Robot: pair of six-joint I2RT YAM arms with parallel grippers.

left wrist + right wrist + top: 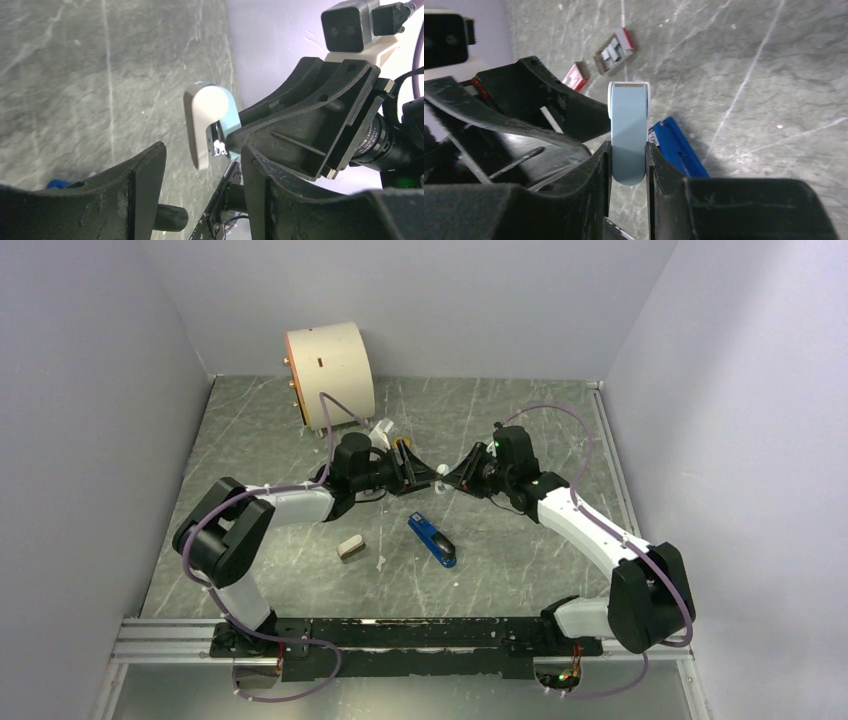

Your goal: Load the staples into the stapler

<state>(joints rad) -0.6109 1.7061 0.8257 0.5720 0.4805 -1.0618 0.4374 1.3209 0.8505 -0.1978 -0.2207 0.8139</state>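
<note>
Grey marbled tabletop (300, 440) carries the blue stapler (432, 540), lying flat between both arms. Above it, the right gripper (629, 165) pinches a small pale-blue block (628, 130). Facing it, the left gripper (202, 175) stands apart, holding nothing.

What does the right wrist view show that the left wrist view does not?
Only the right wrist view shows the open red box with grey contents, a second red piece, and the right gripper clamped on the pale-blue block. Only the left wrist view shows the block's white curved side. Both show the left gripper, jaws apart, the block, the stapler and the grey table.
</note>
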